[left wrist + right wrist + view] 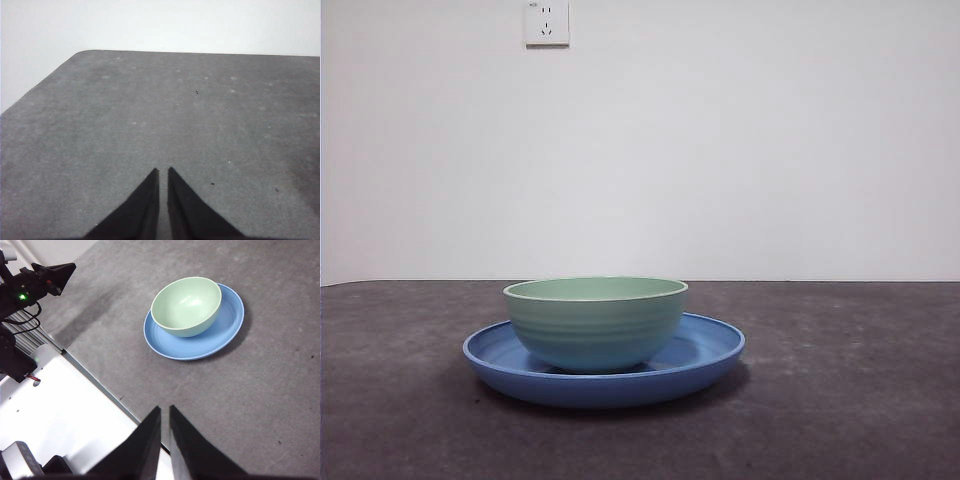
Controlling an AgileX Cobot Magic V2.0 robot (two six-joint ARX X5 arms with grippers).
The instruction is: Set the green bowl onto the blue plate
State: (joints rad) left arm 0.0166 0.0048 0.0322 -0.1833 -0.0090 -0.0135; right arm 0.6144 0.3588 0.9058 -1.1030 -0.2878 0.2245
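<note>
So the green bowl (186,306) sits upright in the blue plate (220,335) on the grey bench (260,400), well out ahead of the right pincer (165,412), which is clenched on nothing. Left pincer (163,174) is clenched too, over bare bench.

The green bowl (596,325) looks like smooth plastic with a soft sheen and faint ridges. The blue plate (705,350) is glossier. The grey table (840,400) is matt and finely grainy.

No readable text, label, brand, number or sign shows on anything in these views.
</note>
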